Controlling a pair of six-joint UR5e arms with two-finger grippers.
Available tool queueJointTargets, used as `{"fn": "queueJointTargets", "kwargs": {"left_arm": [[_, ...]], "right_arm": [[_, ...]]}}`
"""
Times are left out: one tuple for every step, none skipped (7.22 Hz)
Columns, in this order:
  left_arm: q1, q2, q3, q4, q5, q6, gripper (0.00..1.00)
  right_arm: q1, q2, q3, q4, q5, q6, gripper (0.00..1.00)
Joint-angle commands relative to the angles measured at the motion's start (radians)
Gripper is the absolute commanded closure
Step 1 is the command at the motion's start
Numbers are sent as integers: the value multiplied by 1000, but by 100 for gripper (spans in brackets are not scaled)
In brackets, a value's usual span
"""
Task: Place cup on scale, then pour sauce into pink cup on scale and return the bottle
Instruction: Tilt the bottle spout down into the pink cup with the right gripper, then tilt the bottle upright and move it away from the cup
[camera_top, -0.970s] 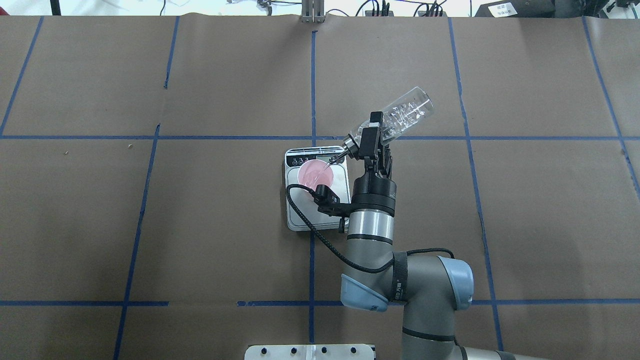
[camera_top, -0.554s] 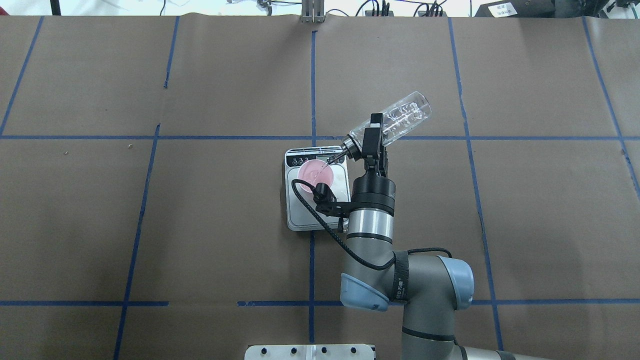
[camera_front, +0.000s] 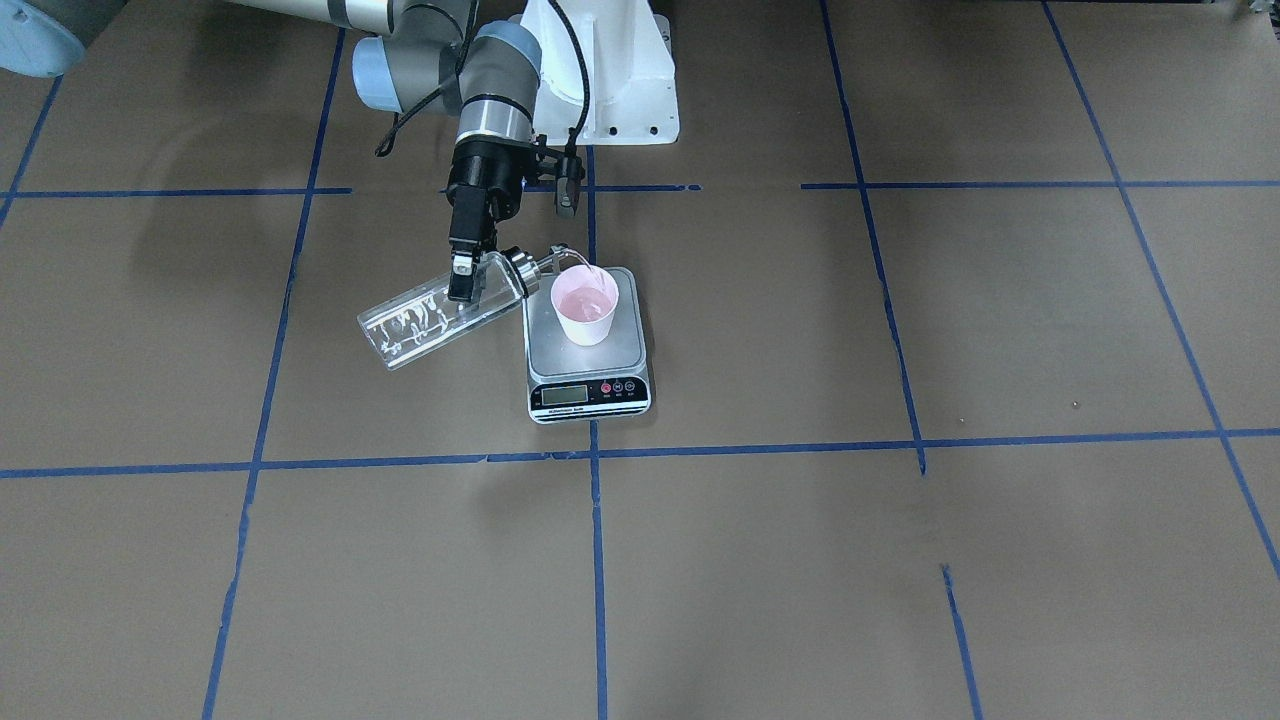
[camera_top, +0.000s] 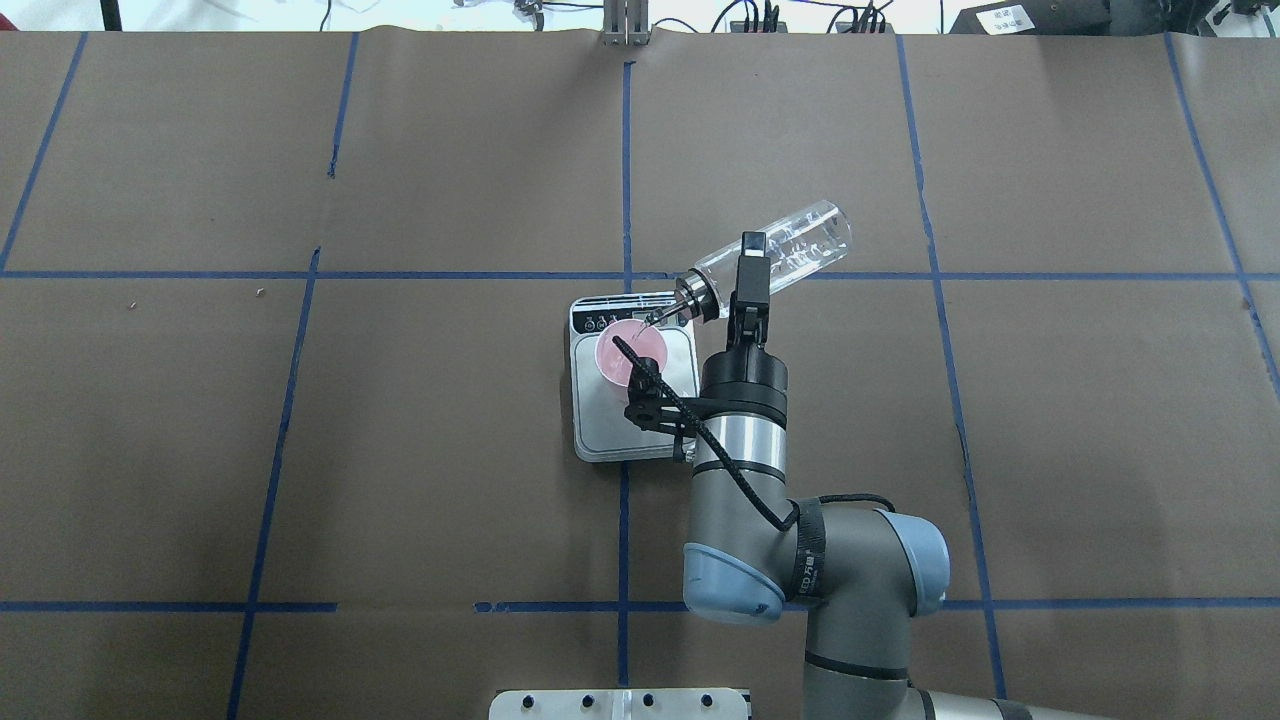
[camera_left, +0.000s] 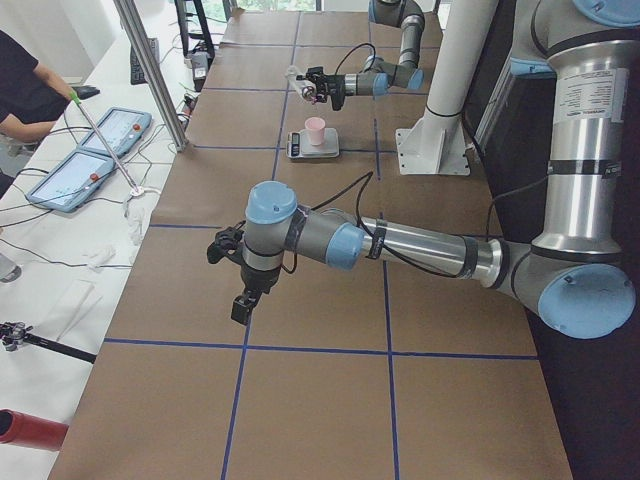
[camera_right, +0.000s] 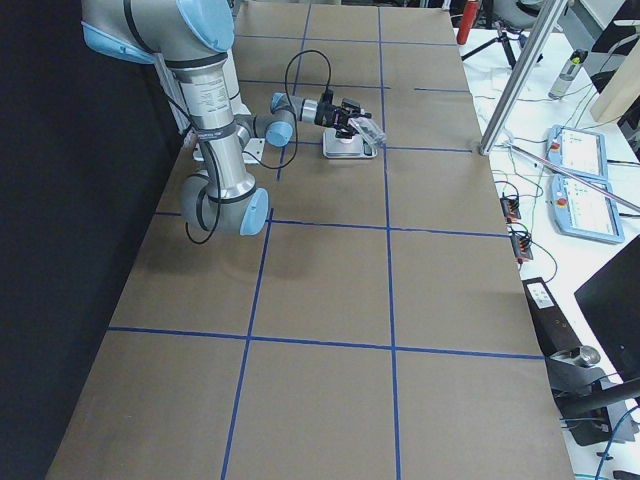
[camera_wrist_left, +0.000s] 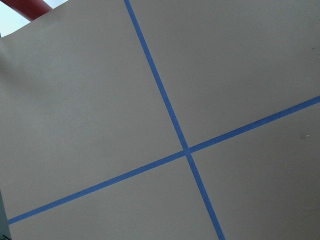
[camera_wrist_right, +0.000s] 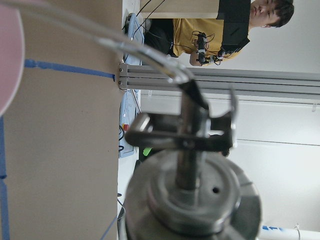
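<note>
The pink cup (camera_front: 586, 305) stands on the silver scale (camera_front: 590, 395), with liquid in it. My right gripper (camera_front: 462, 275) is shut on the clear glass bottle (camera_front: 420, 318) near its neck and holds it tilted, base out to the side. The metal spout (camera_front: 565, 255) reaches over the cup's rim. In the overhead view the bottle (camera_top: 800, 245) lies right of the scale (camera_top: 620, 430), and the wrist cable crosses the cup (camera_top: 612, 355). Clear sauce shows inside the bottle. My left gripper (camera_left: 241, 308) hangs over bare table far from the scale; I cannot tell whether it is open.
Brown paper with blue tape lines covers the table. The robot's white base (camera_front: 600, 90) stands behind the scale. Operator pendants (camera_left: 80, 165) lie beyond the table's edge. The right wrist view shows the bottle cap (camera_wrist_right: 192, 200) close up and a person behind.
My right wrist has rolled, and the bottle's base has swung a little toward the robot. The spout has stayed over the cup. The wrist cable now crosses the cup.
</note>
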Motion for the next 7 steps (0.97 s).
{"fn": "queueJointTargets", "kwargs": {"left_arm": [[-1, 0, -4, 3, 0, 0, 0], [-1, 2, -6, 3, 0, 0, 0], [-1, 2, -6, 3, 0, 0, 0], [-1, 2, -6, 1, 0, 0, 0], [-2, 2, -7, 3, 0, -2, 0], [-2, 2, -12, 3, 0, -2, 0], [-2, 2, -17, 3, 0, -2, 0]], "right_arm": [[-1, 0, 0, 4, 34, 113, 100], [-1, 0, 1, 6, 52, 179, 100], [-3, 0, 1, 10, 72, 258, 100], [-4, 2, 3, 54, 98, 382, 100], [2, 2, 12, 129, 127, 418, 100], [5, -3, 17, 210, 134, 449, 100], [7, -5, 18, 222, 138, 531, 100]]}}
